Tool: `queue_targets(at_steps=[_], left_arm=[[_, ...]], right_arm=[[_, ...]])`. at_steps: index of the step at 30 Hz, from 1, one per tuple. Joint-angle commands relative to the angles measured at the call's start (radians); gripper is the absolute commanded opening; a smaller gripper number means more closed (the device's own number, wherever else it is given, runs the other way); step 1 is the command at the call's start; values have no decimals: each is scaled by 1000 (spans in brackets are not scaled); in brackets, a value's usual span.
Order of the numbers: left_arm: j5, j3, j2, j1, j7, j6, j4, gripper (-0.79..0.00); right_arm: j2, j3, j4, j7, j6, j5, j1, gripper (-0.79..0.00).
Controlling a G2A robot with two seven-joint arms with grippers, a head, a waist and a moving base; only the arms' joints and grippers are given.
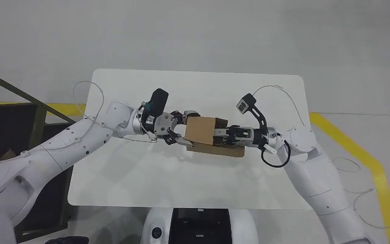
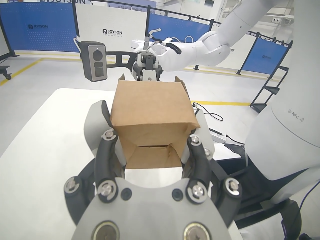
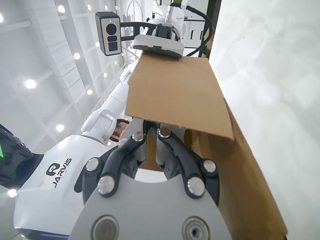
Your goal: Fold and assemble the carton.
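Observation:
A brown carton [image 1: 200, 130] is held just above the middle of the white table [image 1: 122, 177], lying on its side between my two grippers. My left gripper [image 1: 181, 128] has its fingers [image 2: 96, 123] spread wide and pressed on opposite sides of the carton [image 2: 150, 106] at its closed end. At the opposite end, my right gripper [image 1: 223, 135] is shut on an edge of the carton [image 3: 172, 93], its fingers [image 3: 165, 138] nearly together. One long flap [image 1: 224, 150] hangs out towards the table. The right gripper [image 2: 148, 73] also appears past the carton in the left wrist view.
A thin cable [image 1: 91, 97] loops along the table's left side, and another cable [image 1: 286, 94] arcs over the right. A dark green frame [image 1: 21, 116] stands off the table's left edge. Bare table lies in front of and behind the carton.

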Motion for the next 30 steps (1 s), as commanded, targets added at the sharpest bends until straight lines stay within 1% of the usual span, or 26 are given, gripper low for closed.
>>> queue_targets(at_steps=[1,6,9,12,19,30], left_arm=[[-2,0,-4,0,-1,0,2,-486],[-10,0,-14,0,-9,0,9,-486],[-18,0,-21,2,-21,0,15,-462],[-30,0,-28,2,-32,0,19,-459],[-33,0,-35,-1,-37,0,24,-493],[-26,0,-39,-4,-26,0,27,-499]], right_arm=[[-3,-11,3,-9,-3,-2,5,-785],[-8,-31,7,-30,-5,-5,13,-785],[-11,-42,6,-41,-5,-7,16,-785],[-14,-52,6,-48,-4,-10,22,-785],[-19,-67,14,-54,-5,-11,34,-785],[-27,-89,20,-68,-9,-4,41,-785]])
